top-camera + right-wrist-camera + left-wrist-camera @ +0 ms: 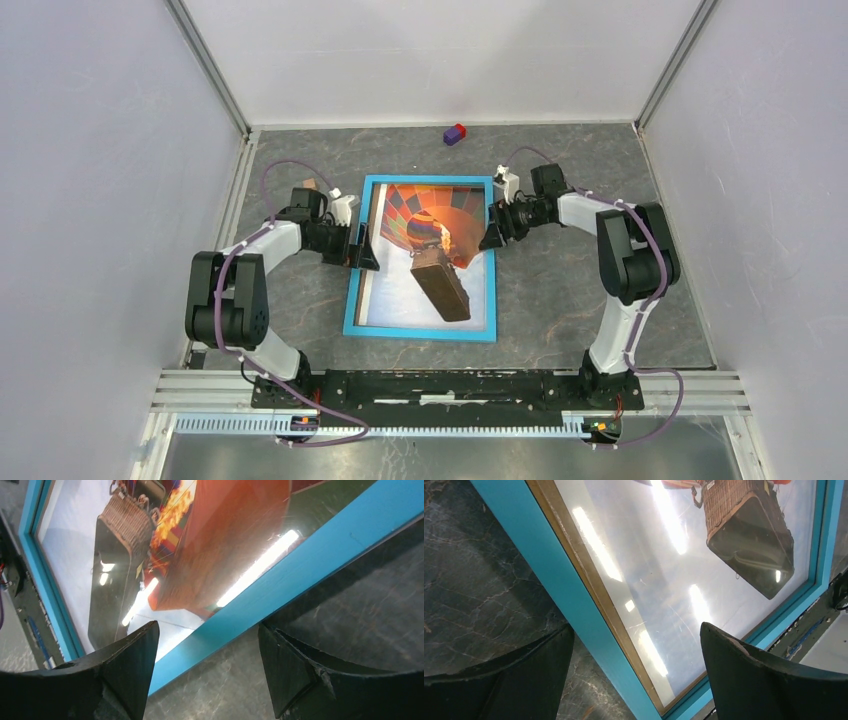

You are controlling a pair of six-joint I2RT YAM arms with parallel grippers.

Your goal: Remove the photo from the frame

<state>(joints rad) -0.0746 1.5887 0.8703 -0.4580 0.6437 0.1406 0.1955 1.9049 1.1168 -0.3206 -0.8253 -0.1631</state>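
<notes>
You have not got the photo (425, 255) out yet. It sits inside the blue frame (420, 331), which lies flat, picture side up, on the worktop (560, 300). Your left hand (362, 250) and right hand (490, 237) are both wide and hold nothing, one over each long side. The photo shows a bright balloon and looks shiny.

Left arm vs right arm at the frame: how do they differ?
The left arm reaches the frame at its left edge; the right arm reaches its right edge. The left jaws stand slightly wider than the right jaws. Both pairs are open and straddle the blue border, closed on nothing.
</notes>
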